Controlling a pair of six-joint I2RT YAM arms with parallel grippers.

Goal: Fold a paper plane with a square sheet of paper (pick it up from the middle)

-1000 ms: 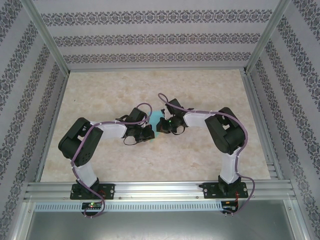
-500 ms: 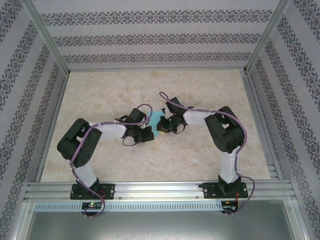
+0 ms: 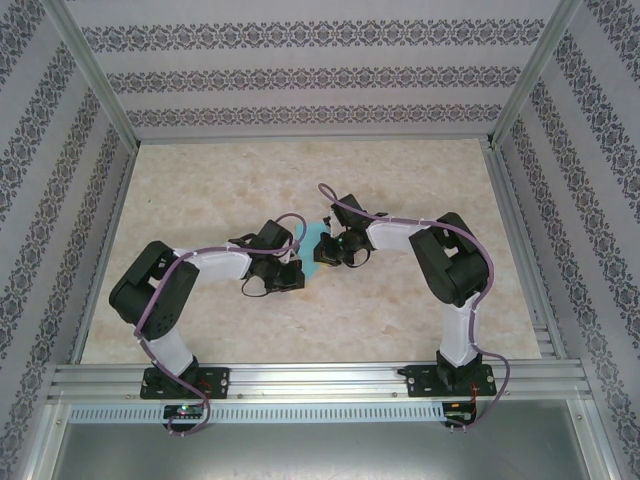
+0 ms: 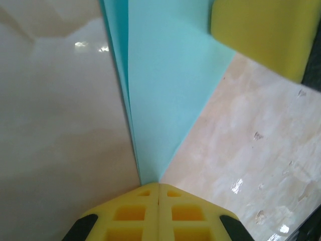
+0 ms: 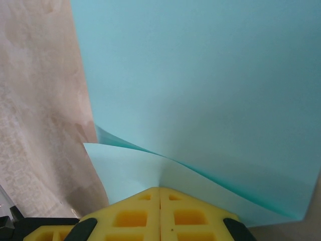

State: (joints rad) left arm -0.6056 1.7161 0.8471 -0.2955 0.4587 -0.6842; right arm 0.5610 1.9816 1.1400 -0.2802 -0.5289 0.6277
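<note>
Near the middle of the counter (image 3: 420, 190), between the two wrists, the square sheet of paper (image 3: 316, 237) is held at both ends, doubled over so that two turquoise layers are seen. A narrow folded tip of it is pinched by the left claw (image 4: 158, 190), whose yellow fingers (image 4: 130, 213) are pressed together on it; the layers widen away from that tip. The right claw (image 5: 160, 193) is likewise clamped tight on an edge of the sheet, where a curled lower layer is seen beneath a broad upper one.
</note>
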